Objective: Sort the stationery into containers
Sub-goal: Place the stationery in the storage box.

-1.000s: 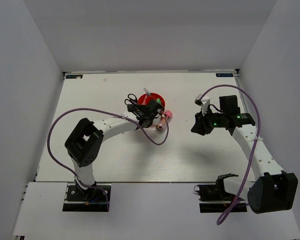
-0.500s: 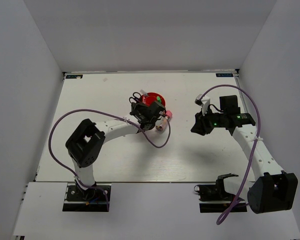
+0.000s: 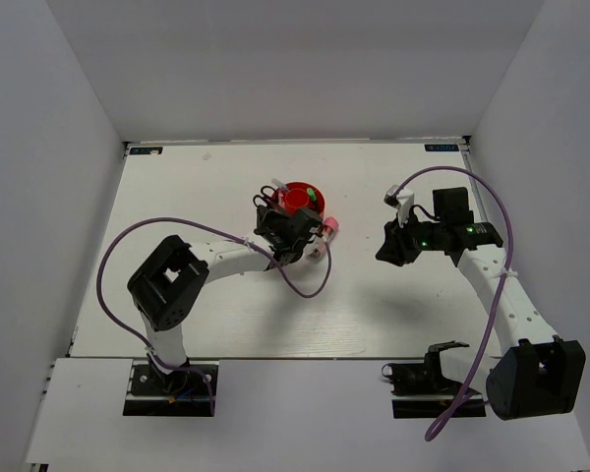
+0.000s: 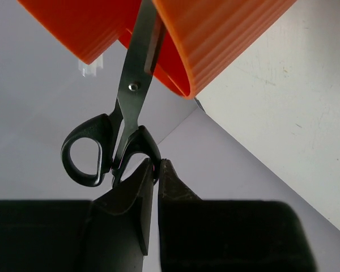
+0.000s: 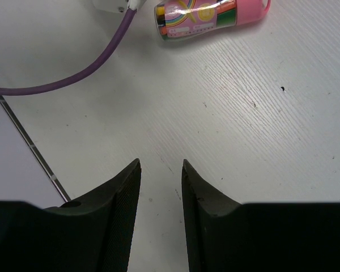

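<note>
Orange ribbed plastic forms the round tub [image 4: 232,34]. The black-handled steel scissors [image 4: 134,86] have their blades inside it and their handles sticking out. The left end effector [image 4: 156,165] is clenched on the rim of one handle loop. The right end effector [image 5: 160,164] hangs released and empty above the white counter [image 5: 260,124], with the pink-capped clear tube [image 5: 209,17] lying on the counter ahead of it.

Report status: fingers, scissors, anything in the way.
Left fingers shut on scissors handle, blades in tub. Right fingers open, empty, above table. Tube loose on table; nothing blocking.
</note>
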### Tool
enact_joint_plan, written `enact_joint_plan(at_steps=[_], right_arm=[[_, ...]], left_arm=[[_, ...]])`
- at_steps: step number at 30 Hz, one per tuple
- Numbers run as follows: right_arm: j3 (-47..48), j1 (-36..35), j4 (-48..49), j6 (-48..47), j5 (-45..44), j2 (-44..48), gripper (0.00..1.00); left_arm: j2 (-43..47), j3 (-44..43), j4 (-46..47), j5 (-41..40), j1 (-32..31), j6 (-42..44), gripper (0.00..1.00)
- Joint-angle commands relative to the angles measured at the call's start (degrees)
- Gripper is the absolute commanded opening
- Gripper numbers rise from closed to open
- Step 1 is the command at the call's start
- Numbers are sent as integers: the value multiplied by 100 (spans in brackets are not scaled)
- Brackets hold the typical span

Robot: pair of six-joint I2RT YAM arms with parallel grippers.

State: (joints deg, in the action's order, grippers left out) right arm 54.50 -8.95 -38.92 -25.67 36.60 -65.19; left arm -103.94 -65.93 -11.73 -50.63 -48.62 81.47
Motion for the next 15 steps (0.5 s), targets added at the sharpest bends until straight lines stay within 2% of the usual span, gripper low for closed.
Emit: enact_joint_plan(at_steps=[1, 3, 5, 11, 15], right_arm=[[-1, 43, 33, -8, 155, 15, 39], [-1, 51, 16, 1, 163, 33, 39], [-1, 51, 16, 9, 146, 33, 39], [8, 86, 16, 1, 155, 41, 39], [8, 87, 16, 9, 154, 32, 39]], left_arm=[[331, 80, 267, -201, -33, 167, 19], [339, 80, 320, -210, -51, 263, 19], [331, 107, 521, -228, -77, 360, 24], [287, 238, 1039, -298, -174, 668, 32], [295, 309, 1296, -342, -271, 835, 34]])
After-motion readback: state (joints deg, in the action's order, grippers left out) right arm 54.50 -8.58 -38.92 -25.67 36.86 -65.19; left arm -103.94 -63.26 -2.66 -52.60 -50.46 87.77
